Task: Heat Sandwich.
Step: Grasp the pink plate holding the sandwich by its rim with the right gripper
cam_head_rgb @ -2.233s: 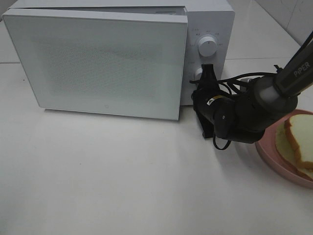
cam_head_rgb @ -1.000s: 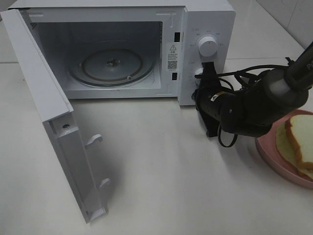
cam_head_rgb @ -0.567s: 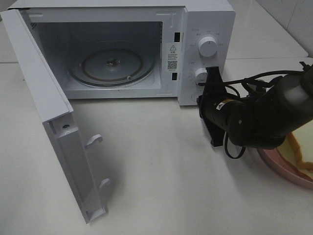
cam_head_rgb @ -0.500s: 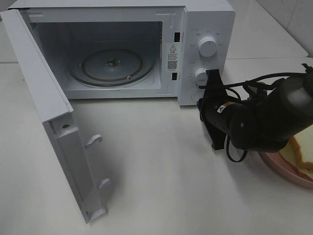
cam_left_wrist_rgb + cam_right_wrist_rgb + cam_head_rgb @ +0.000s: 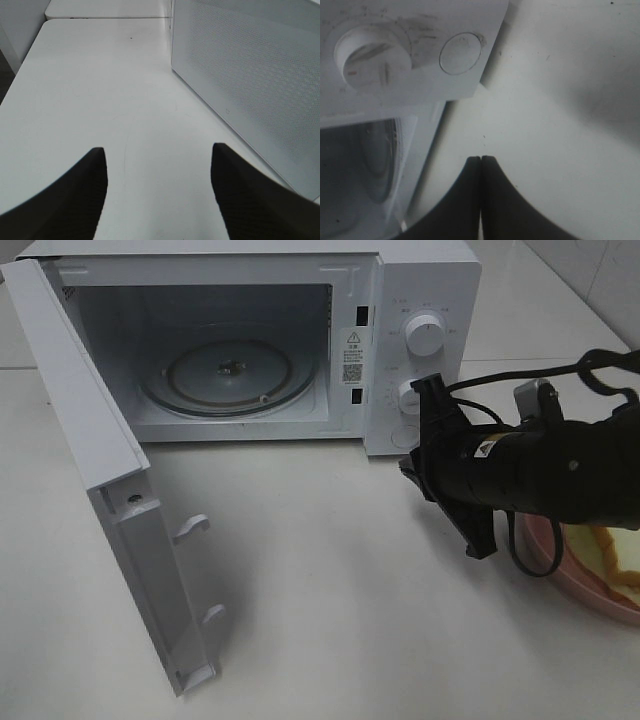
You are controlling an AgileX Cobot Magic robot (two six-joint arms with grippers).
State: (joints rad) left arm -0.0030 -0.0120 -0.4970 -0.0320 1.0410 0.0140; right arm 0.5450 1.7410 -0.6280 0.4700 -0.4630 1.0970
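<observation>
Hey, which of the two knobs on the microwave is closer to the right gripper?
The lower knob, next to the round button. The shut right gripper sits low in front of it; the upper knob is higher up and farther away.

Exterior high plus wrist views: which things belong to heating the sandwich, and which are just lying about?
Job: sandwich, pink plate under it, microwave, its open door, turntable, shut right end effector.
Not in play: left end effector, open over the table.

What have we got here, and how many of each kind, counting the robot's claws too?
Microwave: 1
Pink plate: 1
Sandwich: 1
Robot grippers: 2, left gripper and right gripper
Total: 5
</observation>
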